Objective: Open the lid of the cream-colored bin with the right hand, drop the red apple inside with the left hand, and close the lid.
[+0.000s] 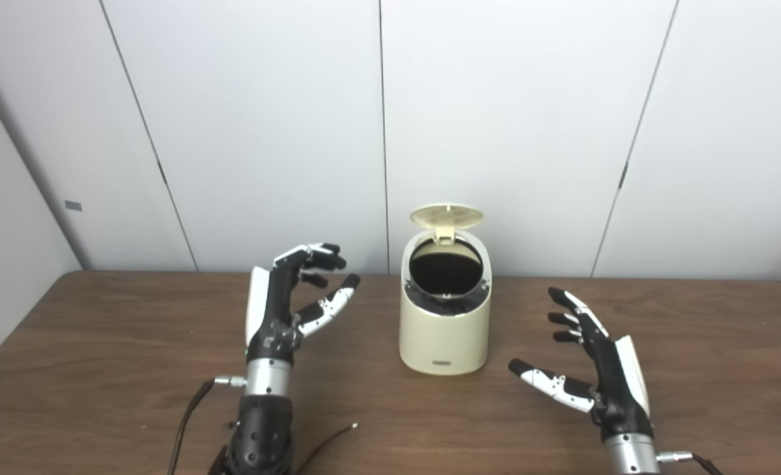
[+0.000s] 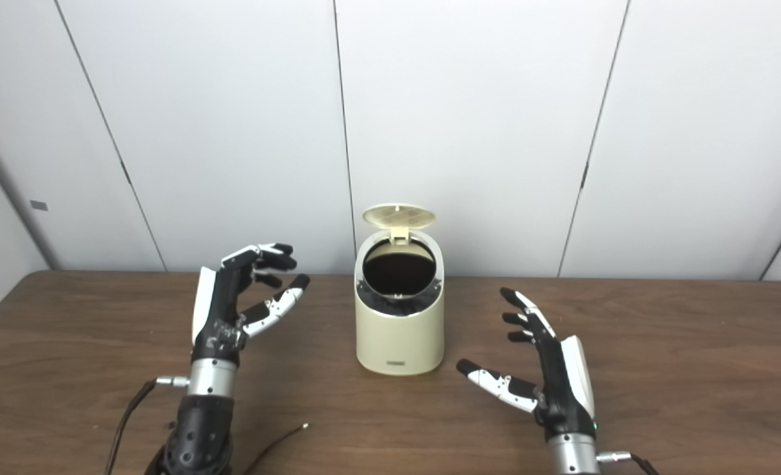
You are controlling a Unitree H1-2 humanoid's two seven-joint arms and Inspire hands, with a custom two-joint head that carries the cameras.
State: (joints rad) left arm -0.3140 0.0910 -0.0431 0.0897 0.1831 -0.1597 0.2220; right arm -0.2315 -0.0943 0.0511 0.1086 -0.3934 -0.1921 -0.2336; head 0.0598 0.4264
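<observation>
Two robot hands sit over your brown wooden table [image 1: 100,343], one on each side of the small cream-colored plastic bin [image 1: 444,330]. The bin stands upright near the far edge of the table, close to the white panel wall [image 1: 496,119]. Its round cream lid [image 1: 446,216] is flipped up at the back, and you can look straight into the dark round opening. You cannot tell what lies inside; it is just black.

Your left hand [image 1: 285,310] is raised to the left of the bin, not touching it. Its fingers [image 1: 318,260] are curled a bit and apart from the thumb, and they hold nothing. Your right hand [image 1: 592,369] is low to the right of the bin, also apart from it. Its fingers [image 1: 572,313] are spread wide and hold nothing.

You have bare table between each hand and the bin, and lots of bare table out toward the left and right edges. A thin dark cable [image 1: 328,442] lies on the table near your left arm.
</observation>
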